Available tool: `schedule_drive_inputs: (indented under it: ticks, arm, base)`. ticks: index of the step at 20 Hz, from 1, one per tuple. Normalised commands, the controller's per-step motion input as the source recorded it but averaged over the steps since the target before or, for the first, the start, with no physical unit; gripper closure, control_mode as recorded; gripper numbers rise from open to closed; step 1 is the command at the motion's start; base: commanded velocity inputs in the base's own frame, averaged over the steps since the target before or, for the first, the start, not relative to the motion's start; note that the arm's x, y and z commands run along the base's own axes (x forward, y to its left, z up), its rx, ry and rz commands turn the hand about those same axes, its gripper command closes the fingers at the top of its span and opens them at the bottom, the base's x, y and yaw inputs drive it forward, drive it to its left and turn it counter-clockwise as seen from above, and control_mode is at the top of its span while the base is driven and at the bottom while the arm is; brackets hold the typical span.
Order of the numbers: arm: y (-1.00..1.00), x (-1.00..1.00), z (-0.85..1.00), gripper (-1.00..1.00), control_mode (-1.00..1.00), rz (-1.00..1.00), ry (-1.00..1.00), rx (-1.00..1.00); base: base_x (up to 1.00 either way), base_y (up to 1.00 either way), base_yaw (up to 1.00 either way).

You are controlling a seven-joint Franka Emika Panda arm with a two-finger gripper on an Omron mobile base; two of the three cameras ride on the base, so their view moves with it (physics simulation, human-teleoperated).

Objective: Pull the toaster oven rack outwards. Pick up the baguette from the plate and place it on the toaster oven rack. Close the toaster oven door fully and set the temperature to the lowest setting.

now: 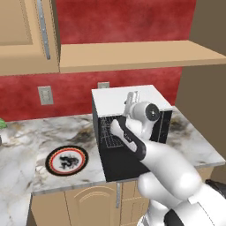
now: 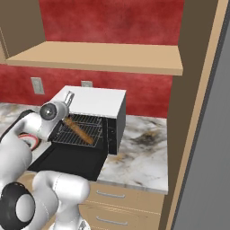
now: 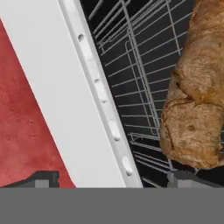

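Now baguette (image 2: 79, 129) lies on rack (image 2: 85, 133).

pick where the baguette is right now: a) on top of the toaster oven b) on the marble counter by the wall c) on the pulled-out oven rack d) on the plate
c: the baguette lies diagonally across the wire toaster oven rack, above the dropped-open toaster oven door, while the plate on the counter holds no bread.
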Motion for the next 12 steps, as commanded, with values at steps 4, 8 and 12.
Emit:
schedule_drive_inputs:
  ticks: [4,8,12]
  arm:
    - [0.6,0.01,0.01,-1.0,-1.0,0.0,-0.24,-0.03]
    - [0.65,0.03,0.16,-1.0,-1.0,0.02,-0.09,-0.02]
    - [0.27,0.04,0.44,-1.0,-1.0,0.02,0.12,0.0]
  base:
    - [0.0,0.0,0.0]
    - [0.0,0.0,0.0]
    - [0.0,0.0,0.0]
